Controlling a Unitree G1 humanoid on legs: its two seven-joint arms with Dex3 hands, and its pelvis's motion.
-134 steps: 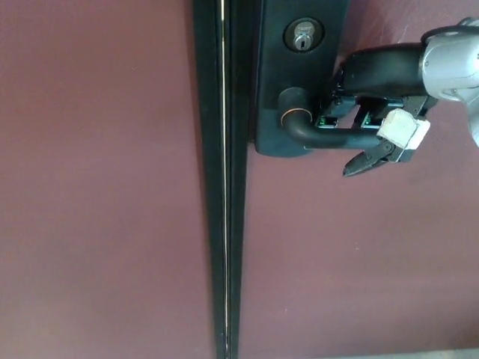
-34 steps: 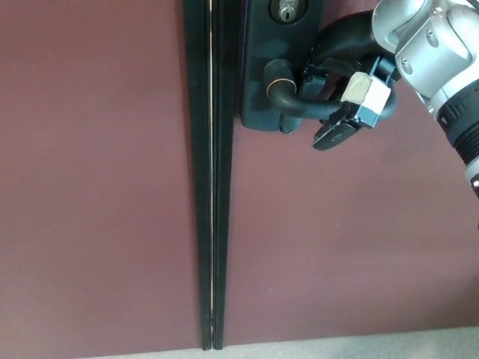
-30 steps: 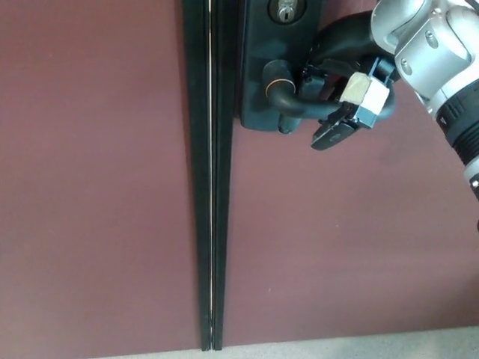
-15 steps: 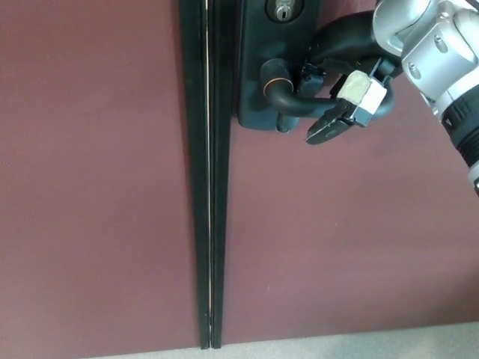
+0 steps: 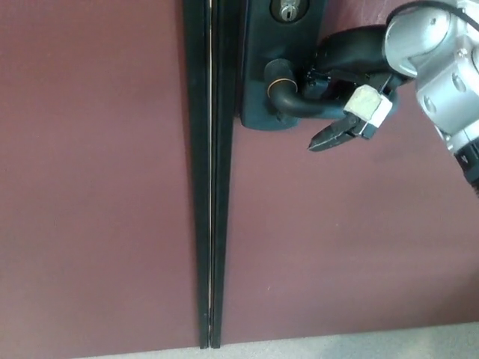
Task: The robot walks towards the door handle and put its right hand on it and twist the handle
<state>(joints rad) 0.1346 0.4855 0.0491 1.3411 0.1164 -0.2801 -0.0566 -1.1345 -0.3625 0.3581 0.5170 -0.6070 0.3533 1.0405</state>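
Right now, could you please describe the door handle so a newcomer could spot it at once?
Follow the dark seam between the maroon doors up to the black plate. Below its silver keyhole juts the door handle, a curved black lever with the open right hand at its end.

keyhole [image 5: 287, 10] above door handle [image 5: 293, 101] | robot hand [image 5: 346, 90] at handle's right end

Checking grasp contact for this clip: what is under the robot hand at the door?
Under the right robot hand lies the lever of the door handle, jutting from the black backplate. The lever's outer end is covered by the hand, so the exact contact cannot be seen.
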